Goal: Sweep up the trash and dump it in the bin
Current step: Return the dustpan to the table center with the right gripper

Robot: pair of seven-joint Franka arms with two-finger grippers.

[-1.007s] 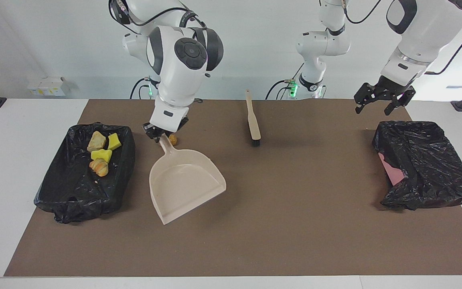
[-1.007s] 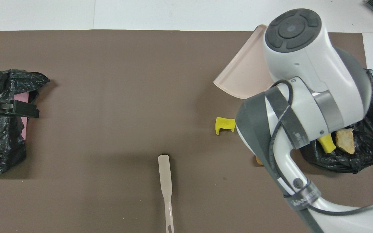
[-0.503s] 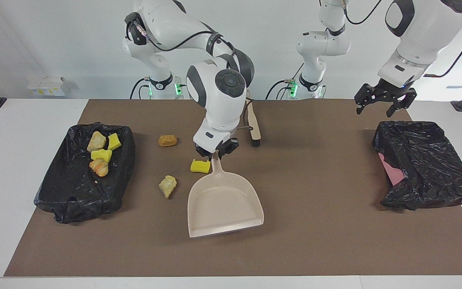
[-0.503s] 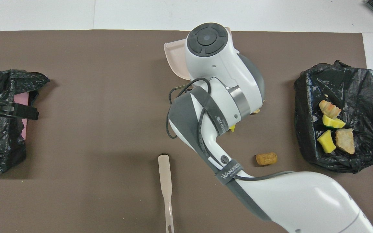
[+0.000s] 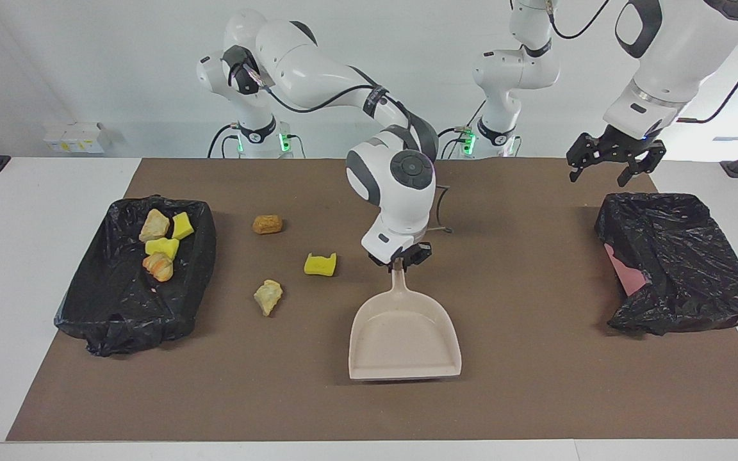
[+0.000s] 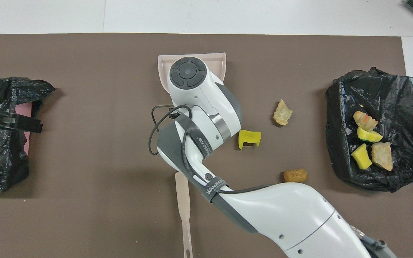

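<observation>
The right hand [image 5: 398, 258] is clenched on the handle of the beige plastic dustpan [image 5: 405, 334], and over the last second it has carried that pan away from the black-lined bin [image 5: 132, 282] at the right arm's end of the table [image 5: 535, 384], across the brown mat to roughly the middle of it. The pan is now being lowered, still a little above the mat and empty, handle toward the robots and open mouth toward the table's front edge. Moving it has uncovered 3 pieces of trash on the mat: an orange-brown lump [image 5: 267, 224] closest to the robots' edge, a bright yellow foam piece [image 5: 320, 264] beside the pan's handle but apart from it, and a pale rocky chunk [image 5: 268, 297] closer to the front edge. 4 more pieces [image 5: 161, 244] already lie in that bin, so the dumping looks a little over half done. The pan's mouth faces away from the loose pieces, so it probably needs turning before anything can be swept in. The beige long-handled brush [image 6: 183, 200] lies untouched near the robots' edge, partly hidden under the right arm in the overhead view. The left hand [image 5: 612, 165] is released, its fingers spread, waiting in the air above the second black-bagged bin [image 5: 683, 262] at the left arm's end of the table; that arm looks like the one to take the brush.
</observation>
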